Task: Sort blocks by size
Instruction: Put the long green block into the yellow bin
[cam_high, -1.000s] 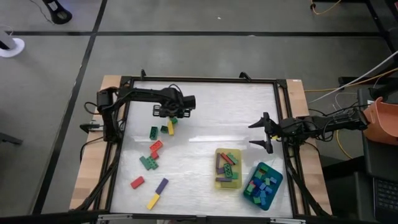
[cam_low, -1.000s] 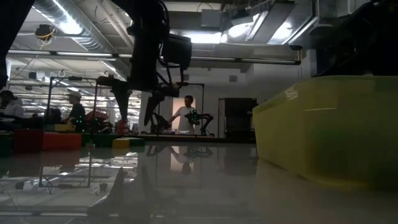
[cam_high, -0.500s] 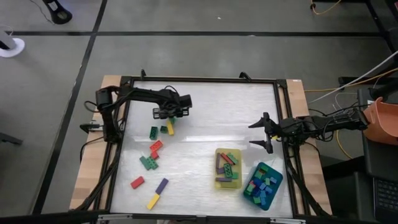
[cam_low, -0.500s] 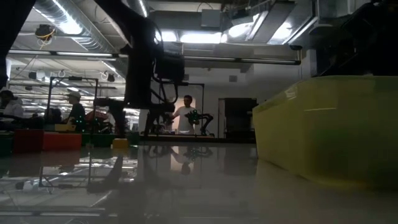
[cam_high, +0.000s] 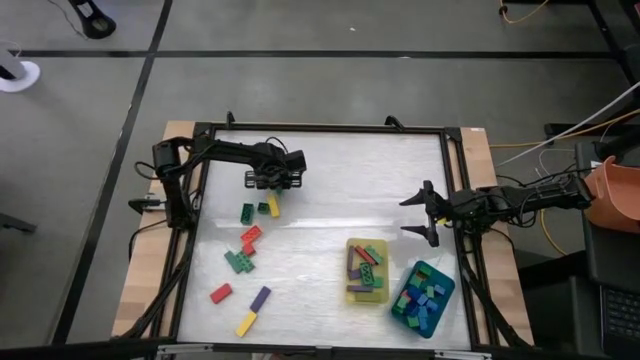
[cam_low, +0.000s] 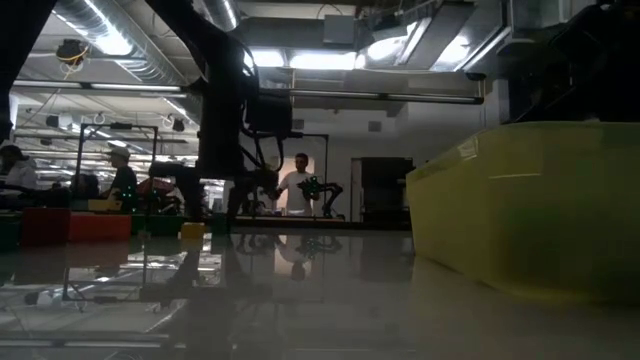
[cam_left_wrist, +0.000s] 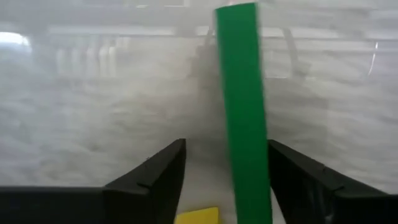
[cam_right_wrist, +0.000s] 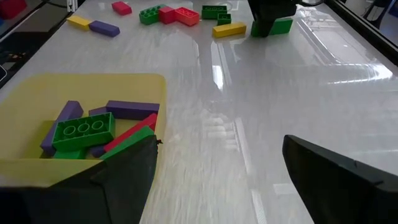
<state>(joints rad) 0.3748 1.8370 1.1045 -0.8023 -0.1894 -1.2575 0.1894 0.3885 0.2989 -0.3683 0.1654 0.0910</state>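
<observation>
Yellow tray: the yellow rectangular plastic tray (cam_high: 365, 270) sits lower right of centre in the high view and holds longer bricks, purple, green and red (cam_right_wrist: 84, 130).
Teal tray: the teal rectangular plastic tray (cam_high: 423, 298) lies just right of the yellow one, tilted, filled with small bricks, mostly blue and green with a little red.
Loose blocks: the remaining small plastic toy bricks lie on the white table (cam_high: 340, 190) left of centre: a green pair and a yellow bar near the left gripper, red and green ones below them, then a red, a purple and a yellow brick at lower left (cam_high: 240, 300).
Left gripper: the left gripper (cam_high: 273, 183) is low over the table in the upper left of the high view, at the top of the loose group.
Left fingers: spread, with a long green brick (cam_left_wrist: 244, 112) between them, nearer one finger (cam_left_wrist: 158, 177); whether either finger touches it I cannot tell. A yellow brick (cam_left_wrist: 198, 216) shows at the frame's lower edge.
Right gripper: the right gripper (cam_high: 421, 214) waits at the table's right edge, above the trays.
Right fingers: spread wide (cam_right_wrist: 339, 180), nothing between them.
</observation>
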